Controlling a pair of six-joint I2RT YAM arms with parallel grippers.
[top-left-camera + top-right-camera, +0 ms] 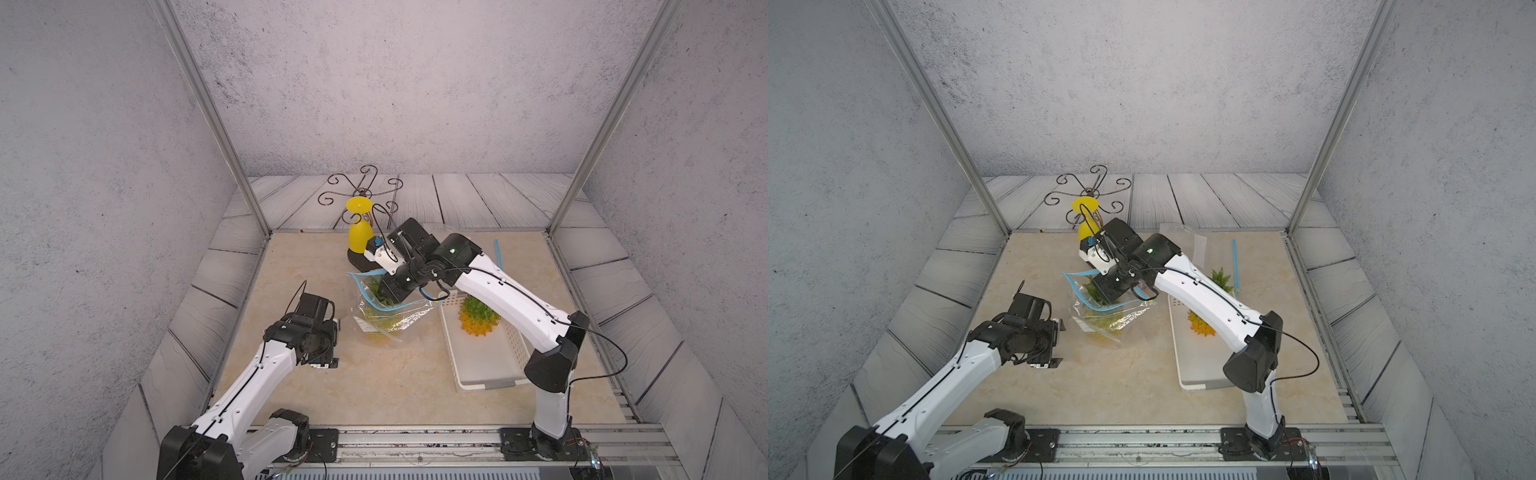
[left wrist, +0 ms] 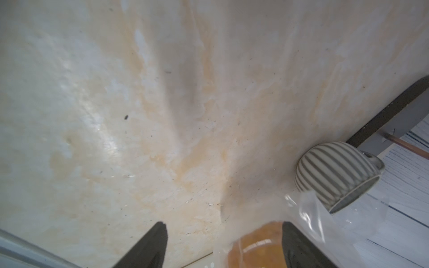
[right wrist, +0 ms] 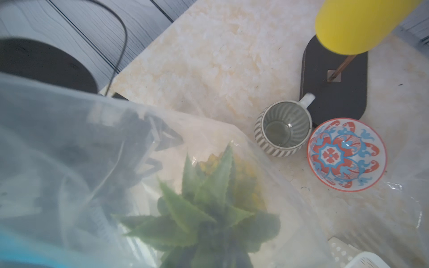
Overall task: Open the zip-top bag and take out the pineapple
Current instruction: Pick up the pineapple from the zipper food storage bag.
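- A clear zip-top bag is hanging in the air over the middle of a pale table. Its blue zip edge is gaping in a loop at the top.
- The pineapple is sitting inside the bag, its long axis running up and down. The green crown is at the open mouth and the yellow body is hanging down toward the table.
- The right gripper is hanging directly over the mouth, right at the crown, so it is by far the nearer one.
- The right wrist camera is showing the leaves close up through cloudy plastic, but the jaws are hiding from every view. They are standing nearly closed and probably gripping something, but I cannot tell whether it is the leaves.
- The left gripper is moving near the bag's lower end, to its left. Its two dark fingers are standing wide apart and holding nothing. A fold of the bag, with something orange under it, is lying just beside one finger.
- Judging from this, the pull is probably needing to run along the fruit's axis, up through the mouth at the top, crown leading.
- A second pineapple is lying loose in a white tray to the right, partly under the right arm.
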